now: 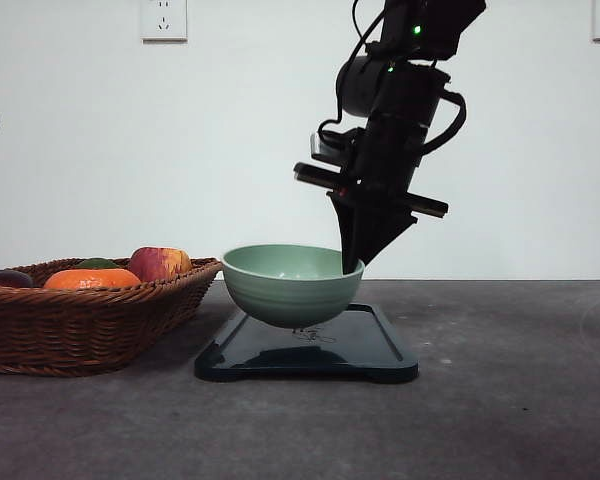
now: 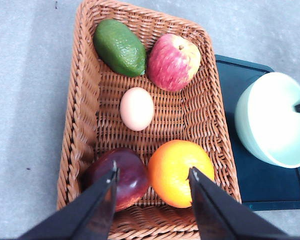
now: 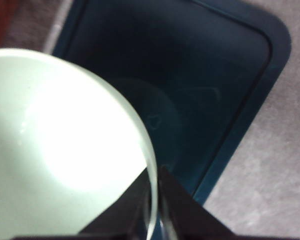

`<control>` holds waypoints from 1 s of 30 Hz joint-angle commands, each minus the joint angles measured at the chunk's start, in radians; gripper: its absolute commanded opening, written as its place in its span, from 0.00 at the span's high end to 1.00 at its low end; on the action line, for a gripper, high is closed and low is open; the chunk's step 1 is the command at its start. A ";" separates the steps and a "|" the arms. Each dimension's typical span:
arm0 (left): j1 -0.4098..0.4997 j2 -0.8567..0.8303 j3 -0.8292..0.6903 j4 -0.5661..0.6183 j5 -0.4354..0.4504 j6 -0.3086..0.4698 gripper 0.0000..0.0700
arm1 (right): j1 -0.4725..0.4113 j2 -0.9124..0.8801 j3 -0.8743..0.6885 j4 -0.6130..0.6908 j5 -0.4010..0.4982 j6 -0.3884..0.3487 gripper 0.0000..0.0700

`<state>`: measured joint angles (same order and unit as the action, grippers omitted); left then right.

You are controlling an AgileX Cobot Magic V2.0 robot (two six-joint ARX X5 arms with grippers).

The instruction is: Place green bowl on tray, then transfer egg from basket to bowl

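The pale green bowl (image 1: 292, 285) hangs low over the black tray (image 1: 380, 352), slightly tilted; I cannot tell whether its base touches. My right gripper (image 1: 352, 262) comes down from above and is shut on the bowl's right rim (image 3: 151, 165), one finger inside and one outside. In the left wrist view the egg (image 2: 136, 108) lies in the middle of the wicker basket (image 2: 76, 125). My left gripper (image 2: 152, 175) hovers open above the basket's near end, over a dark red fruit and an orange. That view also takes in the bowl (image 2: 275, 120) and tray (image 2: 250, 180) beside the basket.
The basket (image 1: 80, 325) stands left of the tray and holds an avocado (image 2: 120, 47), an apple (image 2: 173, 61), an orange (image 2: 181, 172) and a dark red fruit (image 2: 124, 177). Grey tabletop lies to the right of the tray. A white wall stands behind.
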<state>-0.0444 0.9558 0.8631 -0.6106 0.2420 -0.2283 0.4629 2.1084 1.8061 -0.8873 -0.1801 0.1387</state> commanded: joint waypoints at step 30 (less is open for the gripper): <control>-0.002 0.006 0.021 0.001 0.002 0.008 0.61 | 0.037 -0.124 0.064 -0.135 0.120 0.001 0.70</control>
<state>-0.0444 0.9558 0.8631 -0.6136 0.2420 -0.2283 0.4806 1.9943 1.8451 -1.0287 -0.0917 0.1410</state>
